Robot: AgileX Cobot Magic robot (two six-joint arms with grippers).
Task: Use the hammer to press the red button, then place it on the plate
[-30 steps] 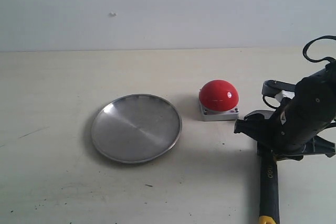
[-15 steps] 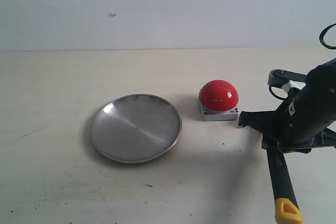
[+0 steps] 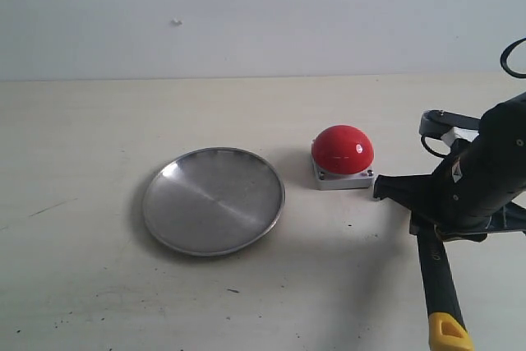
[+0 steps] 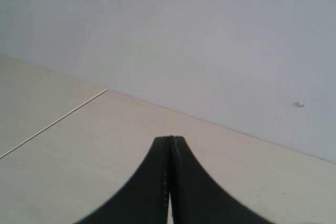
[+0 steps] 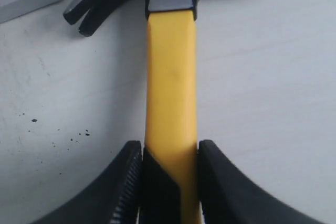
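exterior view: the plate (image 3: pixel 214 200) lies on the pale bench (image 3: pixel 82 137) left of the frame's centre. the red button (image 3: pixel 343 149) sits on its grey base just right of centre, apart from the plate. the right arm (image 3: pixel 485 174) fills the right edge, over the hammer (image 3: pixel 436 273). its black handle runs to the bottom edge at lower right, and its dark head reaches left, just beside the button's base.

left wrist view: the left tool (image 4: pixel 169 142) is clenched on nothing, its black fingers pressed together over the bench, with a pale wall (image 4: pixel 210 35) beyond.

right wrist view: the right tool (image 5: pixel 170 150) is grasping the hammer's yellow neck, a finger touching each side. the claw points toward a corner of the button's base, near but apart. whether the hammer rests on the bench i cannot tell.
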